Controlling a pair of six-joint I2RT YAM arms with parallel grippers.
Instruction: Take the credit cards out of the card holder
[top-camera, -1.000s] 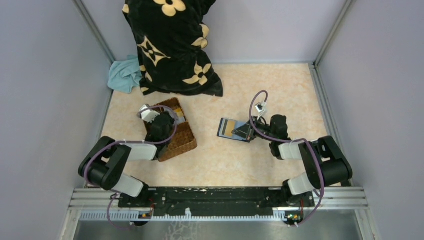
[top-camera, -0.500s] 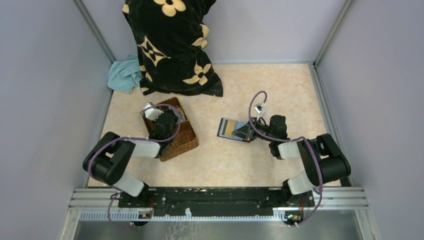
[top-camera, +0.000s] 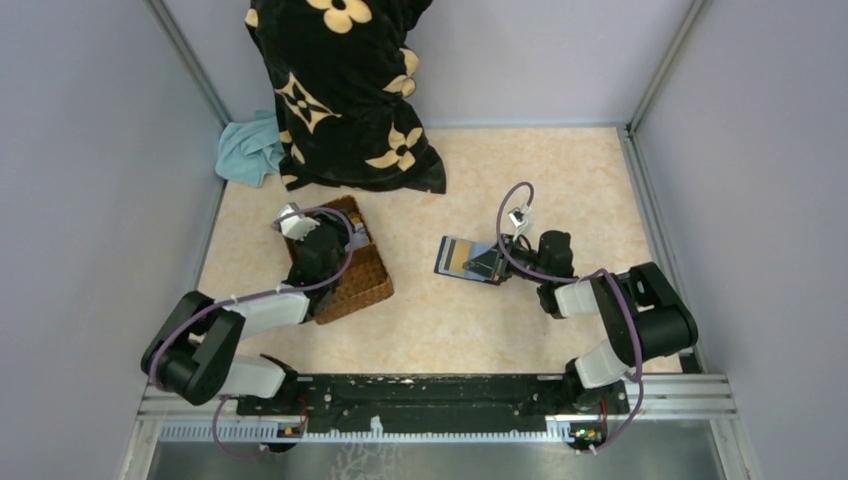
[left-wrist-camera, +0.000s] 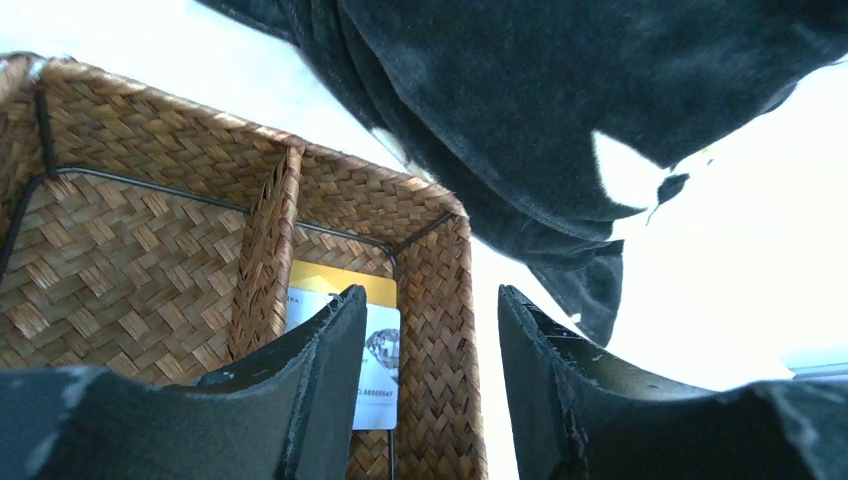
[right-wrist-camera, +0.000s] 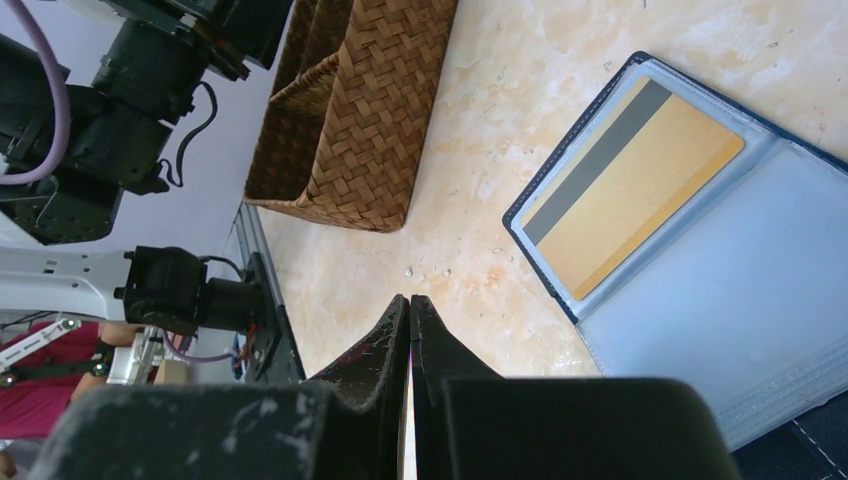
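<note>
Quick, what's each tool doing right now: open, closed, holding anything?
Left tool: open, empty, over the basket.
Right tool: closed, nothing between its fingers, above the open card holder.

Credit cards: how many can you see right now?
3. One gold card sits in the open card holder. A yellow card and a white one overlapping it lie in the wicker basket, in its end compartment. More may be hidden beneath them.
</note>
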